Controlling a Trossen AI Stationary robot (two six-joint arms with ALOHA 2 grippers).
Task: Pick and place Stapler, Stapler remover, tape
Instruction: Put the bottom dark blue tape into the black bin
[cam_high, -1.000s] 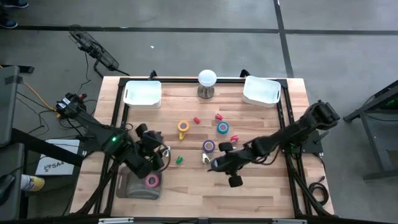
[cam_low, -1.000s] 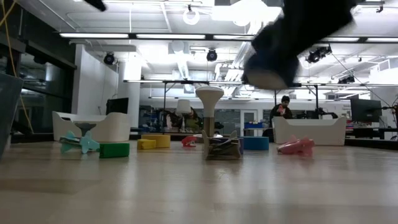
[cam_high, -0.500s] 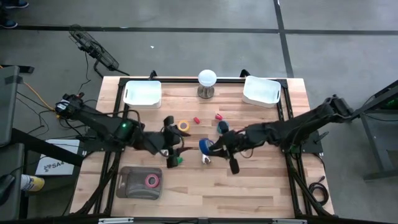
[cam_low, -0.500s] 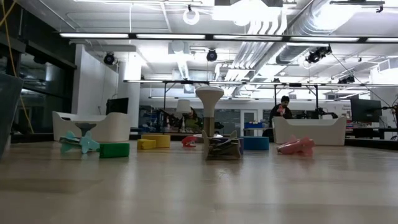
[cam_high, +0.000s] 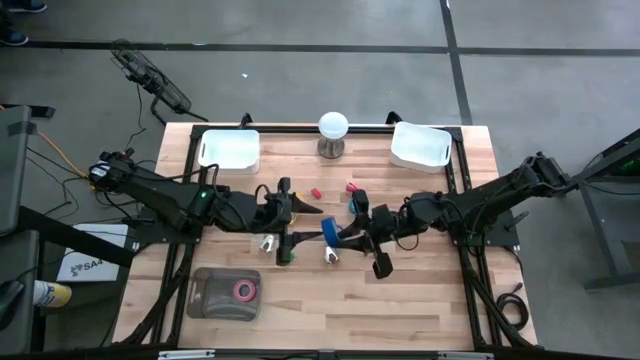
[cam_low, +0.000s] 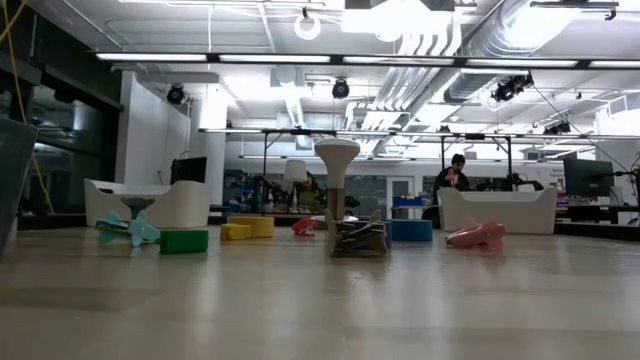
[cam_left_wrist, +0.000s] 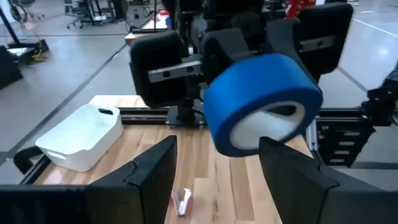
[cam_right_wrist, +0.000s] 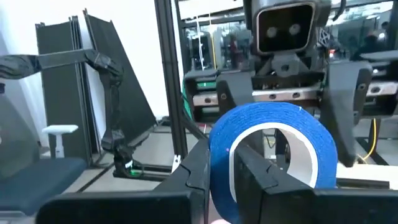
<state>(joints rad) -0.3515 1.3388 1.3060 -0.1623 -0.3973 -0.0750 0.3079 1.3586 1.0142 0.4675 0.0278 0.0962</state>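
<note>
Two arms: they meet over the middle of the table (cam_high: 400, 310).
Right gripper (cam_high: 348, 237): its fingers pinch the blue tape (cam_high: 328, 233), one finger inside the ring, held up in the air.
Left gripper (cam_high: 300, 221): half open, empty, facing the blue tape from the left side.
Change: a second ago the left arm was low by the gray tray (cam_high: 205, 298); now it reaches in close, and the blue tape is off the table.
Meaning: this looks like a pass from one arm to the other.
Pink tape (cam_high: 244, 290): already lies in the gray tray.
Room: very tight between the grippers; wide and bare on the near side.
</note>
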